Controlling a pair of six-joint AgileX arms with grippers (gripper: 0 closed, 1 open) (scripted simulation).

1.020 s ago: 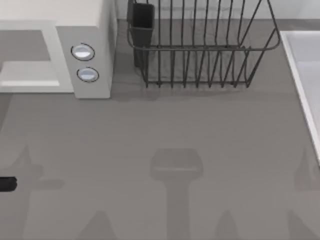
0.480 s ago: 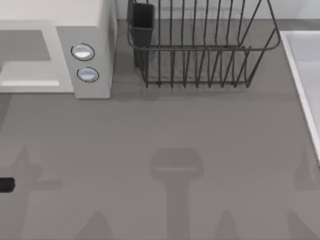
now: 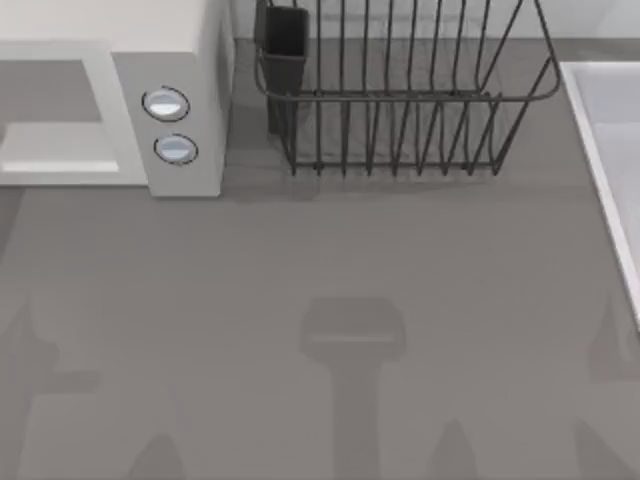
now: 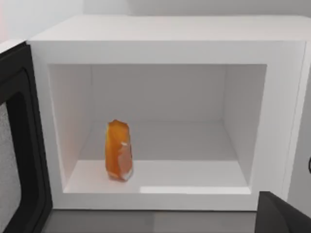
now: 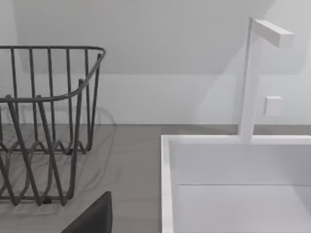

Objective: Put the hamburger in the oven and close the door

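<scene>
The white oven (image 3: 190, 50) stands at the table's back left, its two round knobs (image 3: 166, 104) on the side panel. In the left wrist view the oven (image 4: 170, 46) faces me with its cavity open. The orange-and-white hamburger (image 4: 118, 151) stands on edge on the cavity floor, near the front and toward the door side. The door (image 4: 22, 145), dark-framed on its inner face with a greyish window, is swung wide open beside the cavity. A dark part of my left gripper (image 4: 286, 216) shows in front of the oven, apart from the hamburger. A dark part of my right gripper (image 5: 92, 216) shows near the rack.
A dark wire dish rack (image 3: 400, 100) with a black cup holder (image 3: 284, 40) stands at the back middle. A white sink (image 3: 610, 150) with a white faucet (image 5: 252, 73) runs along the right edge. Arm shadows lie across the grey table (image 3: 330, 250).
The dark tip of my left arm at the top view's left edge has slid off leftward out of that view, and its shadow has shifted left. Nothing else moved.
</scene>
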